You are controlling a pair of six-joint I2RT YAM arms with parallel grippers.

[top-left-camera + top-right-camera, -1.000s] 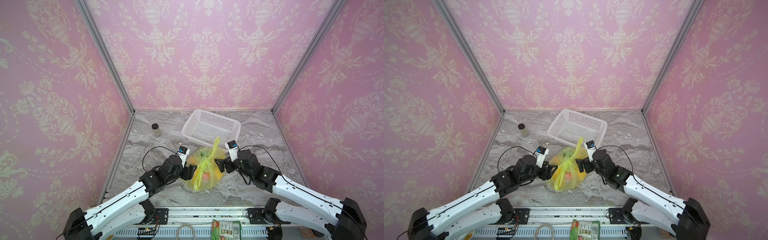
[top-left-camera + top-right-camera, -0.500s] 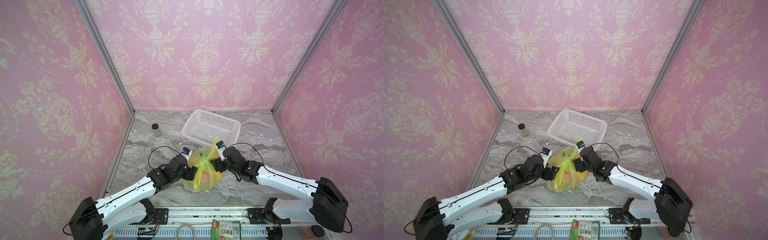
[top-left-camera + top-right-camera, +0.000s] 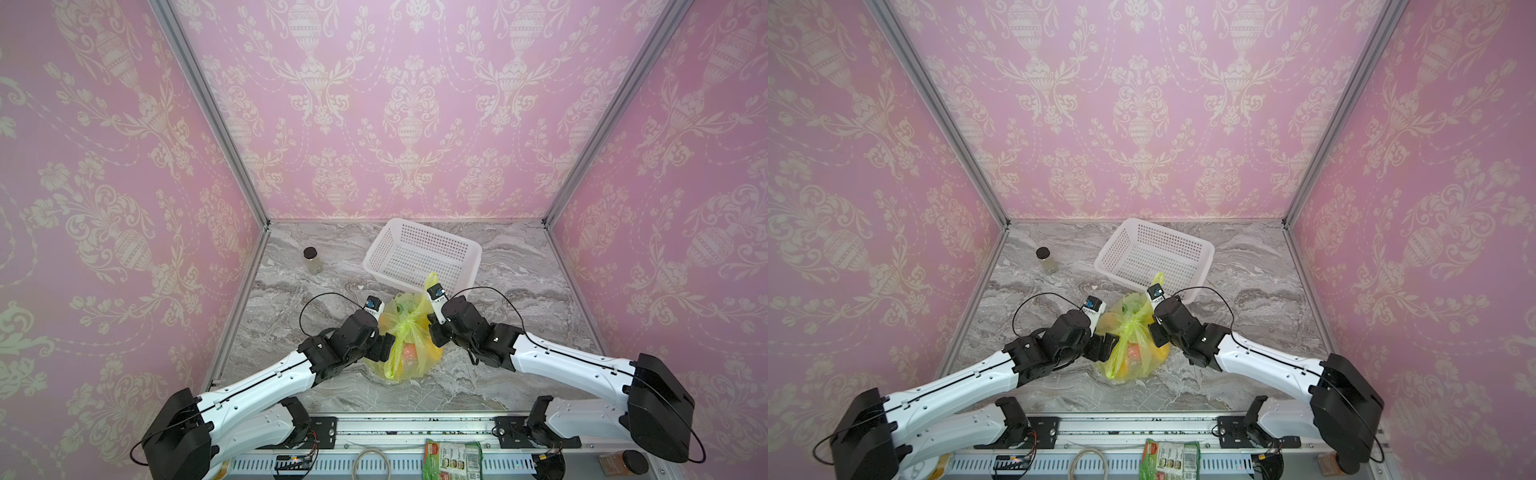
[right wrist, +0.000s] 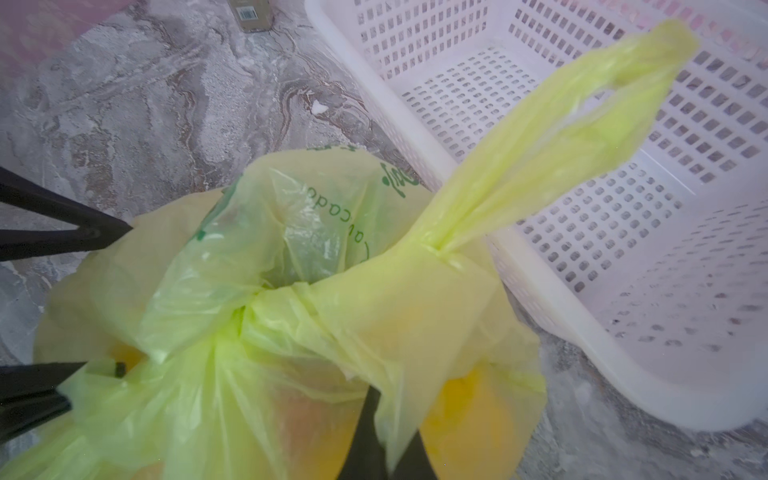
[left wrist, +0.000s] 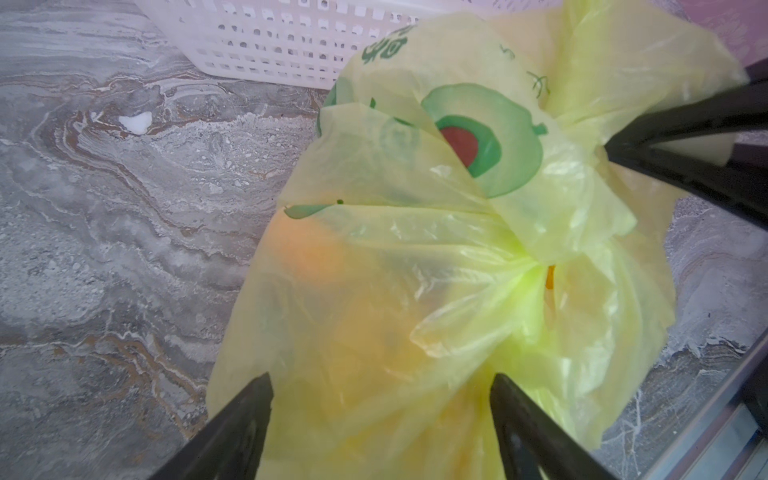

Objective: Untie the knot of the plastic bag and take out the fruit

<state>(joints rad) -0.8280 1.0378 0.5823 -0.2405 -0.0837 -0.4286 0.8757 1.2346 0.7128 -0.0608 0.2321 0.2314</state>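
Knot's (image 4: 245, 320) free loop points toward basket (image 4: 648, 395); right pincer (image 4: 380, 432) seemingly pinches plastic bag (image 4: 199, 257), left pincer (image 5: 380, 378) wide.

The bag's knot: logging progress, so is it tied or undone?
Tied. The knot gathers the top of the plastic bag, one loop sticking out; the fruit sits inside.

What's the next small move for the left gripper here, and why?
Probably close the left gripper on the film between its fingers. The right gripper is shut on a fold of the plastic bag beside the knot, which is tied, while the left stands open astride the bag's other side. A second grip should let the arms pull the tie apart.
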